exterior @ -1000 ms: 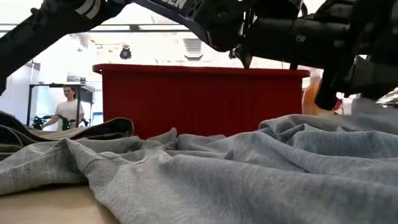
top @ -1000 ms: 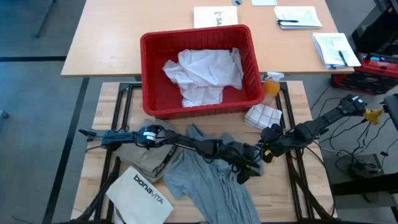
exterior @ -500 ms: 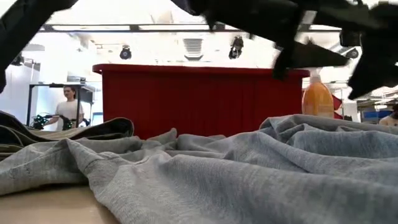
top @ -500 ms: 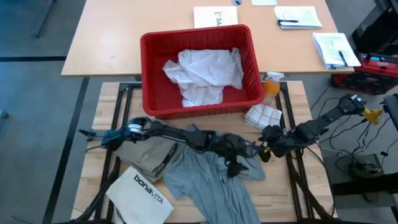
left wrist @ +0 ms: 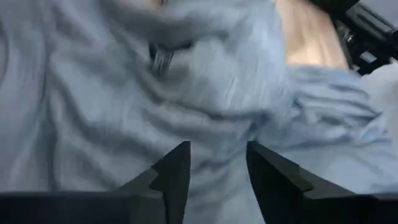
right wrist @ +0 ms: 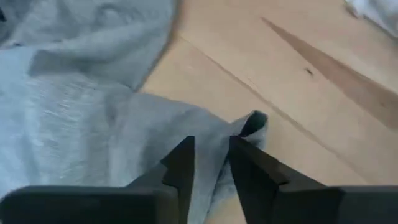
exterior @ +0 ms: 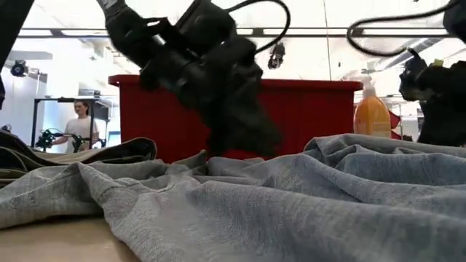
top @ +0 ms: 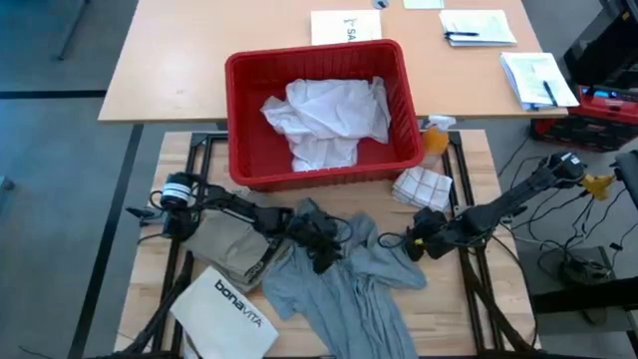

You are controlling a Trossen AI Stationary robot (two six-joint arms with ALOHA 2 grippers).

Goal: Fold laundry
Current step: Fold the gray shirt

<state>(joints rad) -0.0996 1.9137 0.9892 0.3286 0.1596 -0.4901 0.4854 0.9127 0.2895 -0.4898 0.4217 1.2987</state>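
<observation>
A grey T-shirt (top: 344,294) lies crumpled on the wooden table, its near part hanging toward the front edge. Left of it lies a khaki-tan piece (top: 229,244). A white shirt (top: 324,115) sits bunched in the red basket (top: 239,70). My left gripper (top: 321,257) stands open, pointing down over the T-shirt's far part (left wrist: 124,93). My right gripper (top: 409,242) stands open with a narrow gap over the T-shirt's right corner (right wrist: 252,121), which lies on bare wood. My left gripper points down at the grey T-shirt's far folds (exterior: 218,164); the view is blurred and I cannot tell whether it touches. My right gripper has its fingers (right wrist: 183,165) on either side of the cloth near the right corner; whether they touch it I cannot tell.
A stiff white bag printed "bonavita" (top: 224,304) lies at the near left. An orange spray bottle (top: 436,135) and a checked cloth (top: 424,184) stand right of the basket. Papers (top: 478,25) lie on the far table. A person (exterior: 79,127) stands in the room behind.
My left gripper has swept from beside my right gripper toward the table's left edge, across the grey T-shirt, and now points down over its far part. The T-shirt's right portion, earlier covered by both grippers, now lies in view on the table.
</observation>
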